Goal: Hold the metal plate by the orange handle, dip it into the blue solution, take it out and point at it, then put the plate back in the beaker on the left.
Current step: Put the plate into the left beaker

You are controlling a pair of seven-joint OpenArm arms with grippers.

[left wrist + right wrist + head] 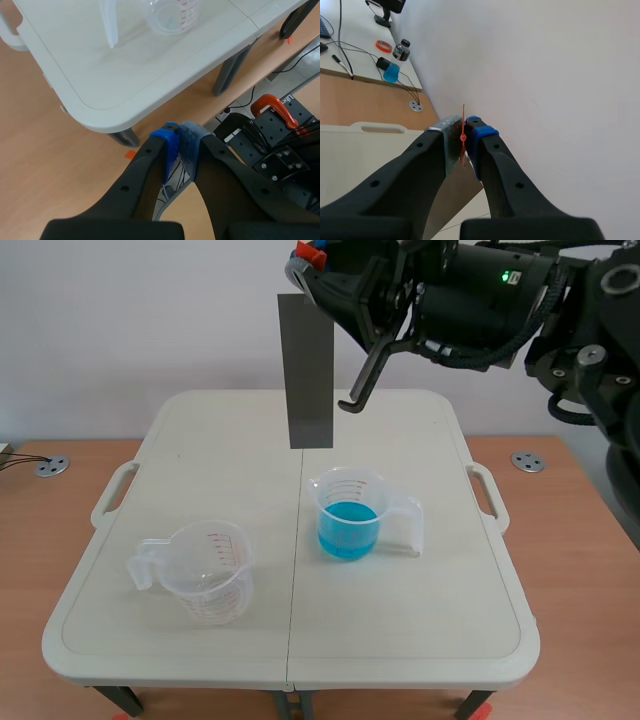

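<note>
Two clear beakers are seen on the counter [420, 640]. An empty beaker [205, 575] is set toward the near left corner. A beaker of blue solution [350, 518] is set just right of the middle seam, about midway between the near and far edges.

The metal plate [308, 370] is held well above the counter by the right hand [308, 270]. The fingers of that hand are closed on the orange handle [463, 131] at the plate's upper end, and in the right wrist view the handle is pinched between the two pads. The plate's long axis is upright, so it hangs straight down from the grip. Its lower edge is clear of the beaker of blue solution and nothing is touched by it. From the scene view that edge appears to lie a little toward the far edge and the left of the beaker's mouth, though the depth cannot be fixed with certainty.

The dip is judged not yet made. A small shift over the mouth is probably needed, followed by a straight descent along the plate's own axis.

The left hand [181, 140] is shut with its pads pressed together and nothing is held in it. It is kept off the near left corner, with the empty beaker ahead of it. The right arm is plainly the one placed for the dip.
</note>
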